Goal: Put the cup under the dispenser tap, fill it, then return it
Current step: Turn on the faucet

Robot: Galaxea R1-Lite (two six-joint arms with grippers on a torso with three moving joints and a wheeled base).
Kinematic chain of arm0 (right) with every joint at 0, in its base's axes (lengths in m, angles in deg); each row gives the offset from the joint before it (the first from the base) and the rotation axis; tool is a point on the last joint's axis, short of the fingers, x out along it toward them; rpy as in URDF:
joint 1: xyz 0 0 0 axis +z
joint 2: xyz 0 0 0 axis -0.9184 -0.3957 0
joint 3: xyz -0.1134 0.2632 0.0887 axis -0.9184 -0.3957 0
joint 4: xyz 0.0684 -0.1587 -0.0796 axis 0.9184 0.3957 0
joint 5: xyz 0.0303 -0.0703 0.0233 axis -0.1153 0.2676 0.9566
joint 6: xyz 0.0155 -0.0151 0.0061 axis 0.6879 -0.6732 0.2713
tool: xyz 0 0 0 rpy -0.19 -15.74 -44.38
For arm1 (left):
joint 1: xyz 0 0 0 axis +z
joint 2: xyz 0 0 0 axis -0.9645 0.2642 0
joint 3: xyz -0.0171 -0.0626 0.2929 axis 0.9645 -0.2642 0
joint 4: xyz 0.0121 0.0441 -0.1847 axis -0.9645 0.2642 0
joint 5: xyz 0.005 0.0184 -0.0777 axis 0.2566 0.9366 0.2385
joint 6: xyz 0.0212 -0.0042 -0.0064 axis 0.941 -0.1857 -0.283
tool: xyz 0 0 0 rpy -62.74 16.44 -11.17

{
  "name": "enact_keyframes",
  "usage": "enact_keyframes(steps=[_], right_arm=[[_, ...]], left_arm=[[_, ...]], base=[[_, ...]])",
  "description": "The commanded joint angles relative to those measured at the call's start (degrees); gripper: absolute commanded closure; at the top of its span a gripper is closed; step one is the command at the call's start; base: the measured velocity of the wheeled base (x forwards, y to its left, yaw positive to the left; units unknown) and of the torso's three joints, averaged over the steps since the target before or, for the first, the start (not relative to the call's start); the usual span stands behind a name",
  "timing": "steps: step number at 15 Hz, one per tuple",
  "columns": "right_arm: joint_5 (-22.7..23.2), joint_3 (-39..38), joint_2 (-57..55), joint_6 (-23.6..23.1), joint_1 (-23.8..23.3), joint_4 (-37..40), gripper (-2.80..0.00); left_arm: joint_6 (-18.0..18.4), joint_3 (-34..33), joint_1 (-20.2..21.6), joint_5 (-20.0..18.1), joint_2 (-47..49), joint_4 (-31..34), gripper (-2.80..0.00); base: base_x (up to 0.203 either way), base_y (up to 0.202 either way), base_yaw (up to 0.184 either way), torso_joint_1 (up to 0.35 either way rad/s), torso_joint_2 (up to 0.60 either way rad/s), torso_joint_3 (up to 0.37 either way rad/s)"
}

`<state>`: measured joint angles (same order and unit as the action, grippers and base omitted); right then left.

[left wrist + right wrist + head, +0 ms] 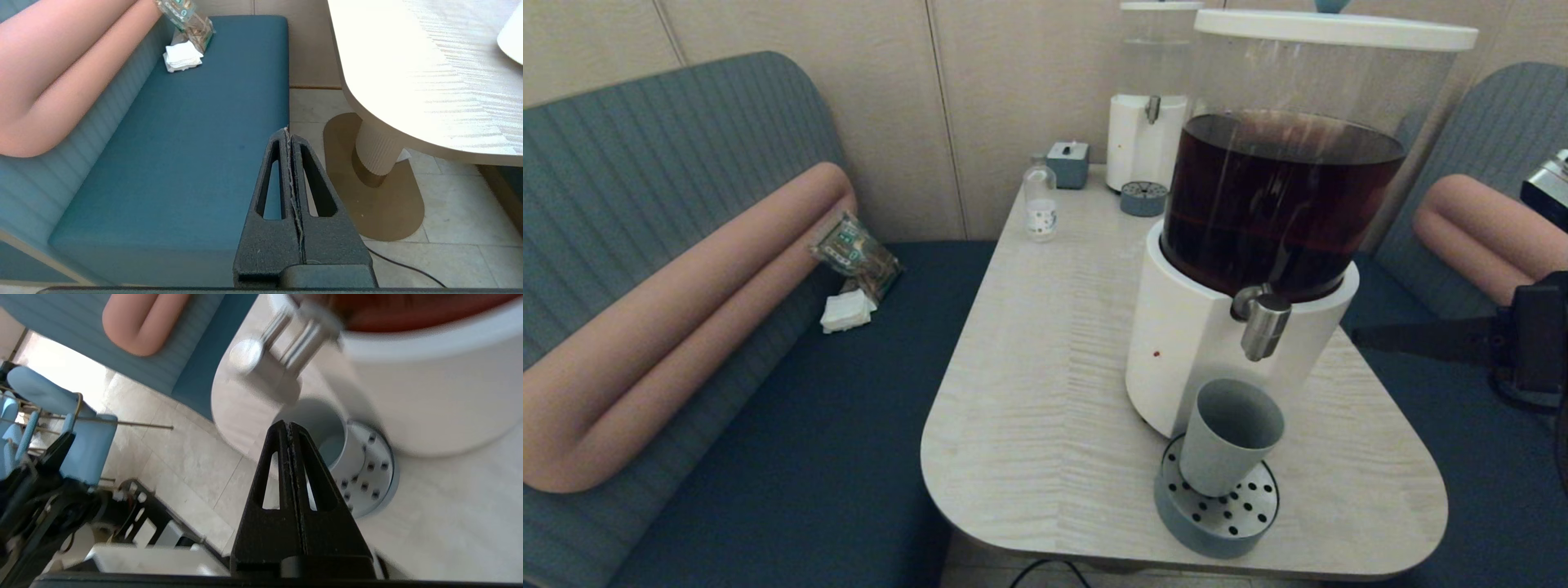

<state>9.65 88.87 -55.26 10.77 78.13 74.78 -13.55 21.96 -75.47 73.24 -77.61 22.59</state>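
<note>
The grey-blue cup (1229,437) stands upright on the perforated drip tray (1217,523), directly below the steel dispenser tap (1264,325) of the big white-based dispenser (1188,351). No dark liquid shows inside the cup. My right gripper (1372,337) is shut and empty. It hovers off the table's right side, level with the tap and pointing at the dispenser. In the right wrist view the right gripper (289,425) lies in front of the cup (322,424), with the tap (282,359) beyond it. My left gripper (289,131) is shut and empty, parked over the bench edge beside the table.
A smaller clear-tank dispenser (1147,122), a small grey drip tray (1143,198), a grey box (1068,163) and a small clear bottle (1040,200) stand at the table's far end. A snack packet (856,253) and napkins (847,310) lie on the left bench.
</note>
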Motion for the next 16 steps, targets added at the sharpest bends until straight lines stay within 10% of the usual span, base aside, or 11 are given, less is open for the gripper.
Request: enact_keyframes(steps=[1, 16], right_arm=[[0.1, 0.0, -3.0, 0.1, 0.1, -1.4, 0.0], [-0.1, 4.4, -6.4, -3.9, 1.4, -3.6, 0.0]], left_arm=[[0.0, -0.1, 0.0, 0.0, 0.0, 0.0, 0.0], [0.0, -0.1, 0.0, 0.1, 0.0, 0.0, 0.0]], base=[[0.0, 0.0, 0.0, 0.0, 0.0, 0.0], [0.0, 0.0, 0.0, 0.0, 0.0, 0.0]])
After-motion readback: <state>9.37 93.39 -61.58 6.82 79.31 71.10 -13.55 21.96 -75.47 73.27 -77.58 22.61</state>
